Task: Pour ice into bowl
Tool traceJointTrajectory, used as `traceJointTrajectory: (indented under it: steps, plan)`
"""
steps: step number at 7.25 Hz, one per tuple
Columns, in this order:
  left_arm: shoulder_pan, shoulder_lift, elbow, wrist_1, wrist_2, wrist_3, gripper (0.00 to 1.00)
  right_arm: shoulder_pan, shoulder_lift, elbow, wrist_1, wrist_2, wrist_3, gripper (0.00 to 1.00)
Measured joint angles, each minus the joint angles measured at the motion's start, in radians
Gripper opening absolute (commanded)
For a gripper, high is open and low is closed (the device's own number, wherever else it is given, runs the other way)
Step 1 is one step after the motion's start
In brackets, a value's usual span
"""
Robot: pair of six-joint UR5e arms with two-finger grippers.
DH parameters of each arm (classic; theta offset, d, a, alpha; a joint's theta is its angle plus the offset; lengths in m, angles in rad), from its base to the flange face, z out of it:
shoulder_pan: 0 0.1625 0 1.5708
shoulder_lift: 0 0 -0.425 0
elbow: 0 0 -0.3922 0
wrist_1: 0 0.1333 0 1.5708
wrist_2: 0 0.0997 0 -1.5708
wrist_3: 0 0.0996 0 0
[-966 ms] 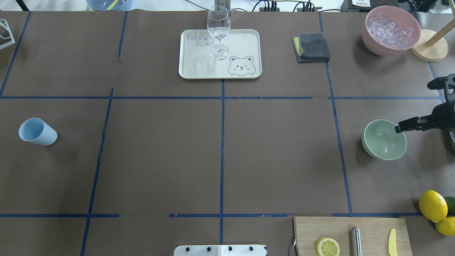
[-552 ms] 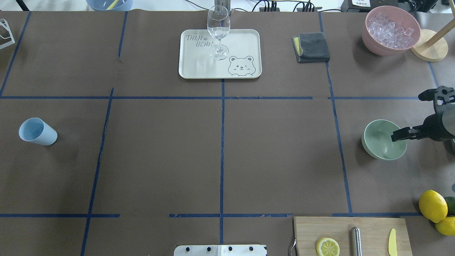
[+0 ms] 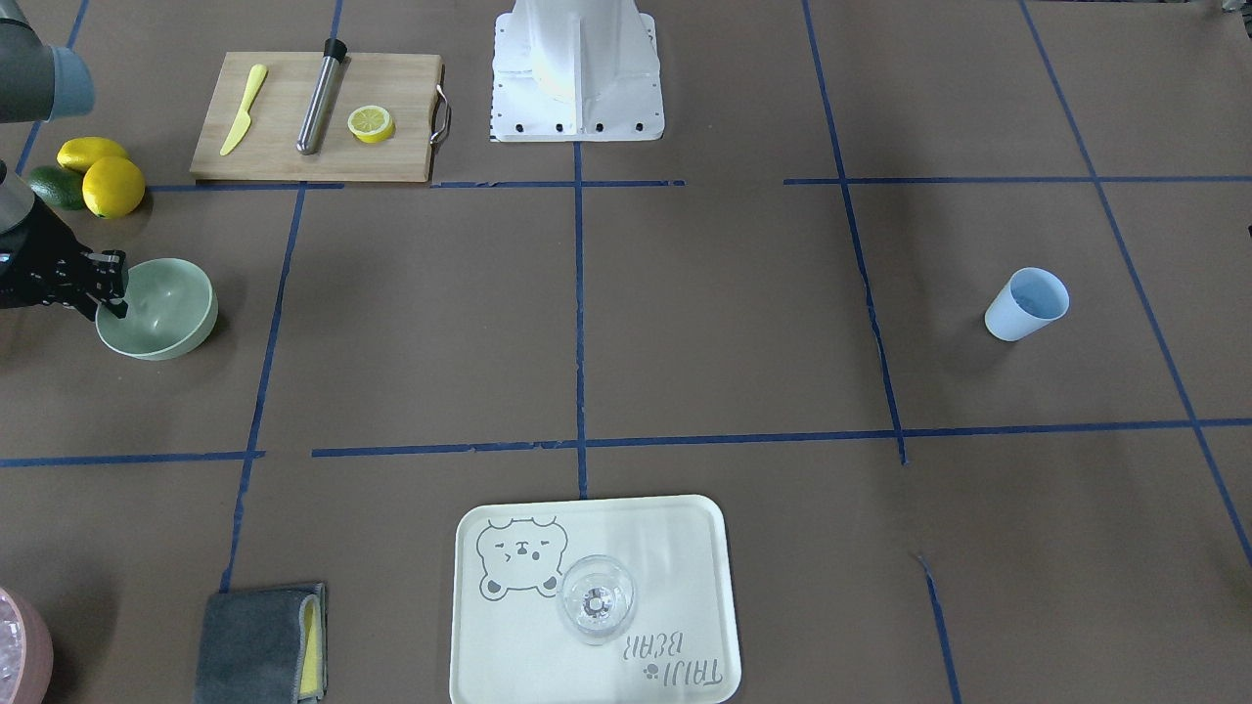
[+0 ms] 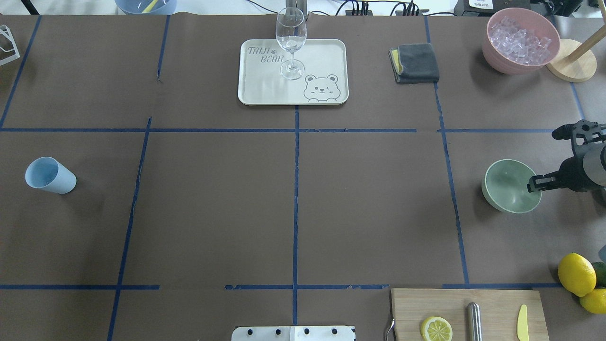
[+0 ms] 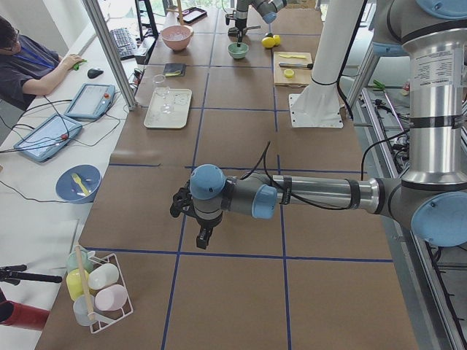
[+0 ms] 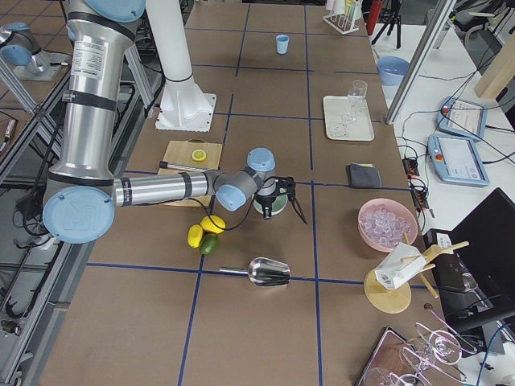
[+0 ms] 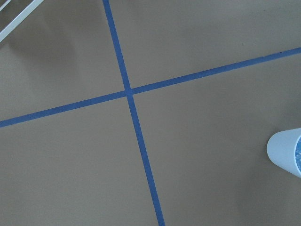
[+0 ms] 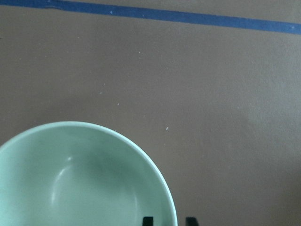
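R fingers [image 8: 147, 221] closing, parted, straddling rim of green bowl [image 8: 84, 179]. One tip sits inside rim, the other outside, w/ a small gap each side, so no grip. In overhead view the R arm [image 4: 589, 166] is at bowl's right and the tips are at that side of the rim. Bowl is upright on table [image 4: 293, 203].

Ice [image 4: 520, 38] is heaped in pink container [image 4: 494, 54], beyond bowl on side away fr. robot, well apart fr. it.

L fingers [image 5: 205, 235] hang over table at the end opposite the bowl. They show only in exterior left view, so cannot tell if parted or clenched. Blue cup [image 4: 49, 175] is also at that end, far across fr. bowl.

Lemons [image 4: 576, 273] lie near bowl on robot's side. Cutting board [image 4: 466, 308] is past them, w/ lemon half [image 4: 436, 328]. Metal scoop [image 6: 269, 273] lies on table past the bowl fr. blue cup (exterior right view). Grey cloth [image 4: 416, 63] is beyond bowl, toward table centre fr. pink container.
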Motion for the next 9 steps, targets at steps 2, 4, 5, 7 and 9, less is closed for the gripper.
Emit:
traceJointTrajectory:
  steps: [2, 4, 5, 7, 9]
  plan:
    - [0.000, 0.000, 0.000, 0.000, 0.000, 0.000, 1.00, 0.002, 0.010, 0.036, -0.001, 0.003, -0.004, 0.00]
    - [0.000, 0.000, 0.001, 0.000, 0.000, 0.000, 1.00, 0.002, 0.031, 0.116, -0.011, 0.006, 0.010, 0.00]
    - [0.000, 0.000, 0.001, 0.000, 0.000, 0.000, 1.00, 0.001, 0.080, 0.136, -0.033, 0.008, 0.040, 0.00]
    - [0.000, 0.001, 0.002, 0.001, 0.000, 0.000, 1.00, -0.026, 0.249, 0.152, -0.127, 0.039, 0.208, 0.00]
    - [0.000, 0.002, 0.002, 0.001, -0.001, 0.000, 1.00, -0.108, 0.406, 0.152, -0.209, 0.046, 0.390, 0.00]
